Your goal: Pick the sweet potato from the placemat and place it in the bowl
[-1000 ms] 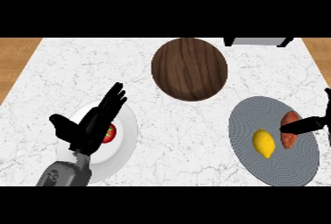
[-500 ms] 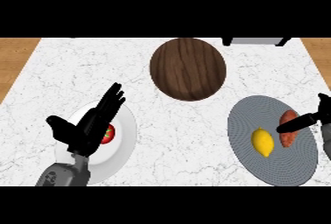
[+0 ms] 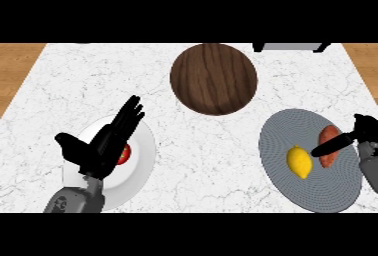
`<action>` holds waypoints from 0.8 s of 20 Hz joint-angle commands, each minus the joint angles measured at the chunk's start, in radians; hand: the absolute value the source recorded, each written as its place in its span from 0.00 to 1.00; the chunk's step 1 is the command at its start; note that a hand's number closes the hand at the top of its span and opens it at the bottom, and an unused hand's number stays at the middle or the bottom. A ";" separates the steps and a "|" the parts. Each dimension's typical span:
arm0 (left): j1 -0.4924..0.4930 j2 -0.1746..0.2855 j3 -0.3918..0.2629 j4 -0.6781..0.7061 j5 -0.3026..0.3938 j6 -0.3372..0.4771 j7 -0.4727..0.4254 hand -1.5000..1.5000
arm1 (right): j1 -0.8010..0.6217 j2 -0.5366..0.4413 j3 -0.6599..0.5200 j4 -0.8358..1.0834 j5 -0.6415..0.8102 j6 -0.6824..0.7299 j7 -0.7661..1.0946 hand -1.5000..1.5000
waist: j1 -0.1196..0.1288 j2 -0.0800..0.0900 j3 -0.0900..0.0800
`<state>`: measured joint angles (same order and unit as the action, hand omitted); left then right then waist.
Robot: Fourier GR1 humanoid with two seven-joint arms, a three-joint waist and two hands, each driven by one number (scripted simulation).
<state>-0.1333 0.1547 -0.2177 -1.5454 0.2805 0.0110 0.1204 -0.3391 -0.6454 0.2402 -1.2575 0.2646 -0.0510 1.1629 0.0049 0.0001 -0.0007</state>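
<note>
since a second ago my right hand (image 3: 357, 139) has edged in from the right border and now sits over the sweet potato (image 3: 329, 134); the left arm has not shifted. the right hand looks spread, not closed: one dark digit lies straight across the middle of the sweet potato, the others stand apart above it, and i see nothing curled round it. the sweet potato lies flat on the grey placemat (image 3: 295, 130), near its right side, just beside a lemon (image 3: 299, 161). by my reading the pick is not yet made, only the approach.

further out, the wooden bowl (image 3: 214, 78) sits well apart, up and to the left across the marble bench (image 3: 88, 80), with nothing in it. so grasp, lift, carry and release are all left to do.

at the lower left my left hand (image 3: 100, 150) rests open, fingers straight, above a white plate (image 3: 144, 150) that holds a small red fruit (image 3: 125, 154).
</note>
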 commanded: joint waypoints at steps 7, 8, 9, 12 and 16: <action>-0.011 0.009 0.030 -0.024 -0.013 -0.019 0.040 0.50 | 0.000 0.105 0.002 0.105 0.116 -0.027 0.081 0.00 | -0.003 -0.001 0.000; -0.020 -0.030 0.016 0.021 -0.027 -0.008 0.008 0.50 | -0.079 0.105 -0.025 0.159 0.110 0.021 0.093 0.00 | 0.000 0.001 0.000; -0.019 -0.012 0.033 0.051 -0.016 -0.046 -0.021 0.50 | -0.096 0.122 -0.037 0.189 0.121 0.001 0.081 0.00 | 0.001 0.002 0.000; 0.018 -0.047 0.004 0.004 -0.049 0.003 0.006 0.50 | -0.043 0.153 -0.026 0.138 0.159 -0.019 0.101 0.00 | -0.002 -0.001 0.000; -0.008 -0.059 0.017 0.025 -0.042 -0.017 0.003 0.50 | -0.064 0.160 -0.088 0.281 0.180 -0.036 -0.028 0.00 | 0.002 0.002 0.001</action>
<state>-0.1320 0.1228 -0.1936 -1.5430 0.2523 -0.0074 0.1370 -0.3738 -0.5290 0.1782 -1.0909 0.4070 -0.0476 1.1013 0.0029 -0.0016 -0.0024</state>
